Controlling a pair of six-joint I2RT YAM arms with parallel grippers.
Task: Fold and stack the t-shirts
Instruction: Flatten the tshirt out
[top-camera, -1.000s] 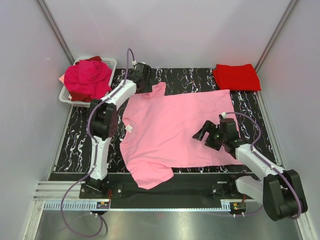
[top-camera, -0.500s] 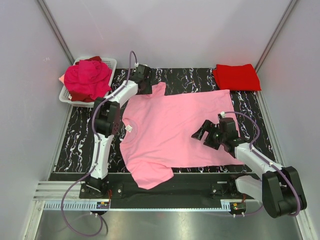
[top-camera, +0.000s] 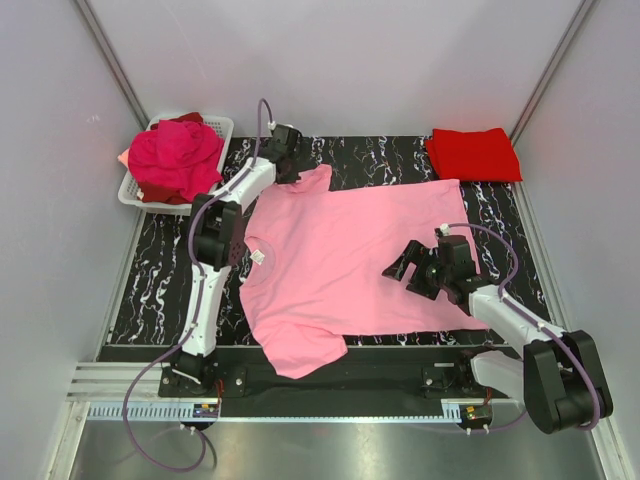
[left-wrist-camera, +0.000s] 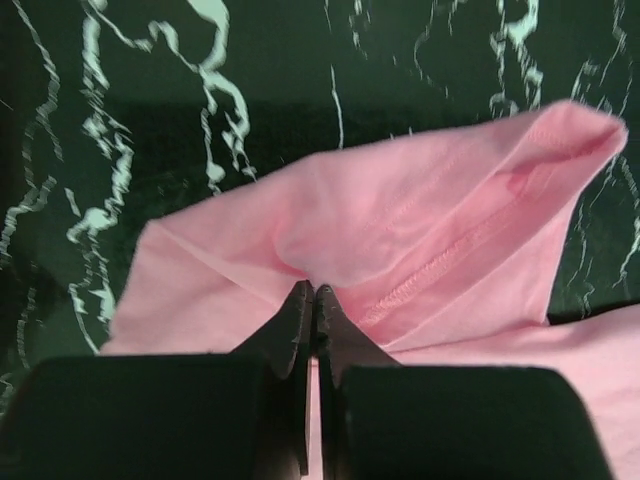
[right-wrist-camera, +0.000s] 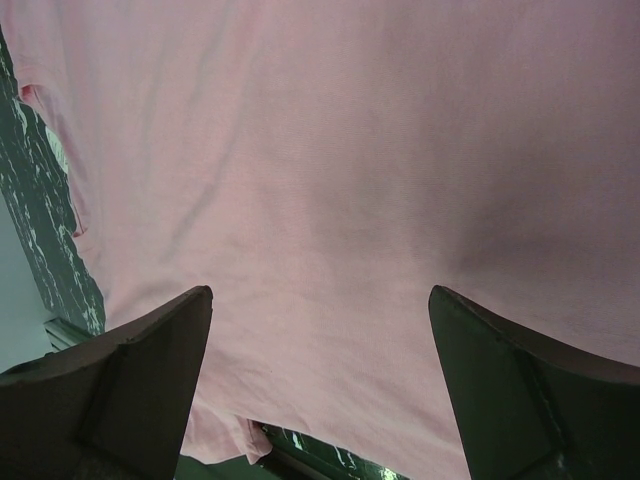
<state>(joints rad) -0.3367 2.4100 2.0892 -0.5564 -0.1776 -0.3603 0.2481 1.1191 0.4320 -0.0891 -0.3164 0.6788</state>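
Observation:
A light pink t-shirt (top-camera: 350, 250) lies spread flat on the black marbled table, with its white neck label (top-camera: 257, 256) at the left. My left gripper (top-camera: 291, 166) is at the shirt's far left sleeve (left-wrist-camera: 420, 240). It is shut (left-wrist-camera: 313, 292), pinching a fold of the pink sleeve between its tips. My right gripper (top-camera: 402, 268) hovers over the right half of the shirt, open wide (right-wrist-camera: 320, 300), with only flat pink cloth between its fingers. A folded bright red t-shirt (top-camera: 473, 154) lies at the far right corner. Magenta and dark red t-shirts (top-camera: 172, 158) are heaped in the basket.
A white mesh basket (top-camera: 131, 190) stands at the far left corner, partly off the table. The near sleeve of the pink shirt (top-camera: 300, 352) hangs over the table's front edge. Grey walls close in on both sides and the back.
My left gripper has shut on the far sleeve, having been open before. The right gripper has drifted slightly left over the shirt and stays open.

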